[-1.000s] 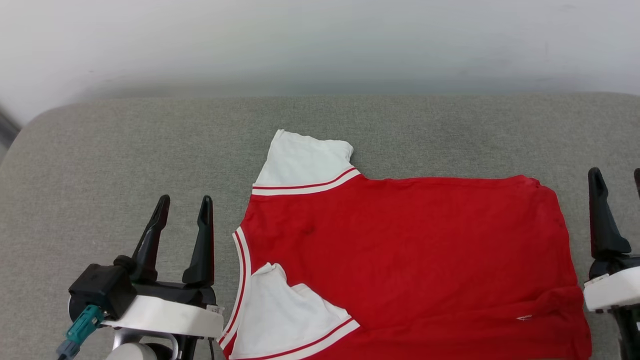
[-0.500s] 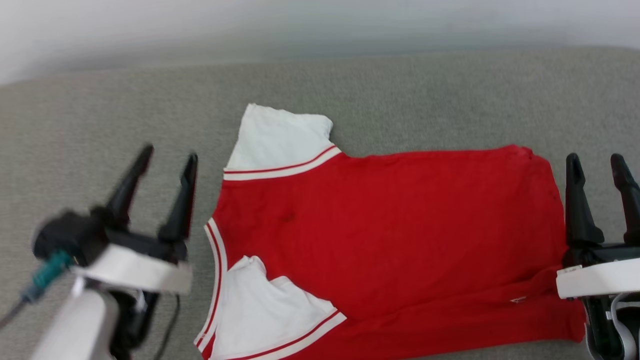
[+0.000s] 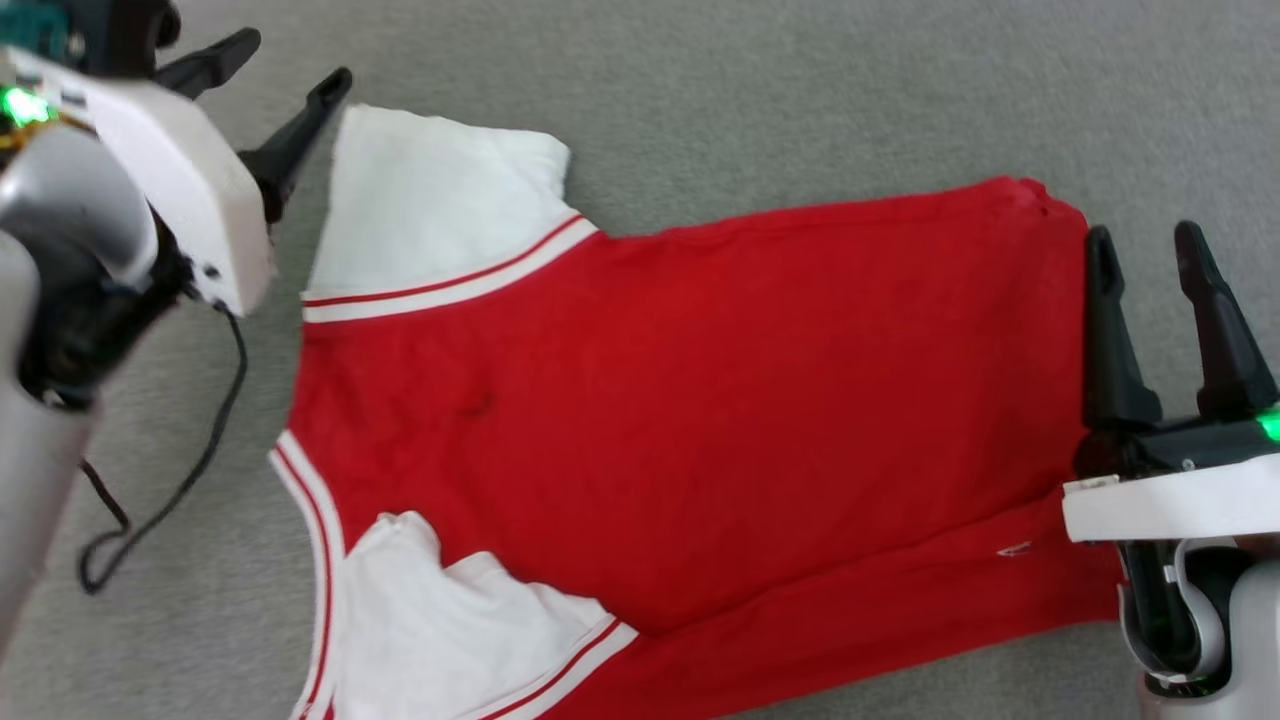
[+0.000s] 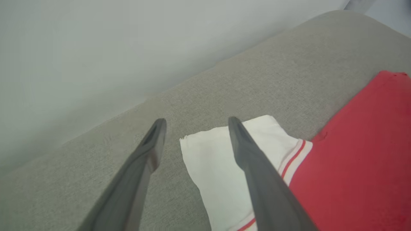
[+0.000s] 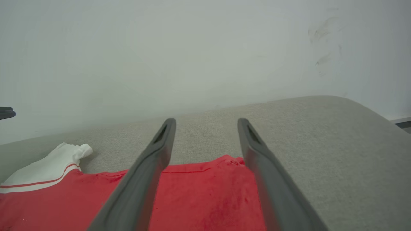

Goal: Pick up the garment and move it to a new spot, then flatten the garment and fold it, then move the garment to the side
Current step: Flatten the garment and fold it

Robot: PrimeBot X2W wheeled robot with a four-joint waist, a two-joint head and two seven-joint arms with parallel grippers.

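The garment lies spread flat on the grey cushioned surface, a red body with white sleeves and red-white trim. Its far sleeve points up the head view, and the near sleeve is folded in over the body. My left gripper is open just left of the far sleeve. In the left wrist view that gripper hangs above the sleeve's corner, apart from it. My right gripper is open at the hem's far corner, and in the right wrist view it stands over the hem.
A pale wall rises behind the grey surface, whose rounded end lies to the right. A black cable loops from my left arm over the cushion beside the collar. Bare cushion stretches beyond the garment.
The head camera has dipped down and closer. My left gripper has gone forward to the far sleeve. My right gripper has come in to the hem's far corner. Both stayed open.
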